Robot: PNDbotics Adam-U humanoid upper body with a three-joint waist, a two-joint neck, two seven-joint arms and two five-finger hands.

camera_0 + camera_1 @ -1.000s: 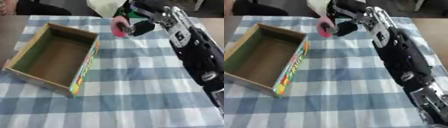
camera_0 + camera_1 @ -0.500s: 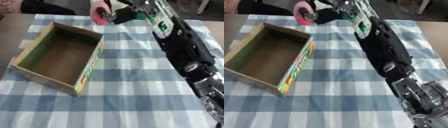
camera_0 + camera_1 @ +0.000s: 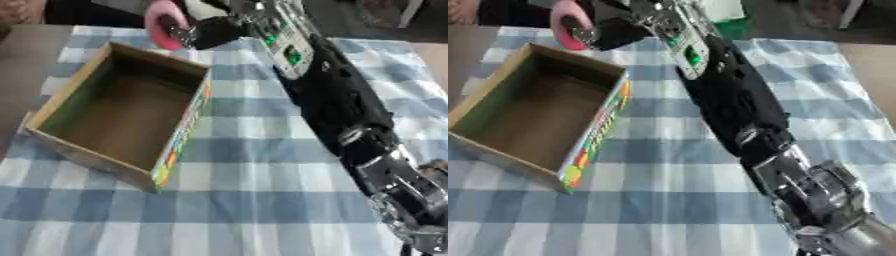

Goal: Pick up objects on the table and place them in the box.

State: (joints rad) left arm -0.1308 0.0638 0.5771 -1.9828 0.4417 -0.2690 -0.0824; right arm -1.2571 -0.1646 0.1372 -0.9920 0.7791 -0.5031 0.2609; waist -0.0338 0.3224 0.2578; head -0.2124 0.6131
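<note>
the right hand (image 3: 206,34) has carried the pink object (image 3: 162,22), fingers curled round it, to the box's (image 3: 184,132) far edge.

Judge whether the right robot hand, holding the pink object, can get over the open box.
Probably yes: the right robot hand holds the pink object just beyond the box, nothing between.

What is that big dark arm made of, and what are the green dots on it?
Only the right arm shows. It is mostly black, bulky casing, with a pale panel near the wrist bearing green spots, perhaps lights. Lower down, silver metal joints with ringed, machined parts. The hand is black with silvery bits. No loose cables visible.
</note>
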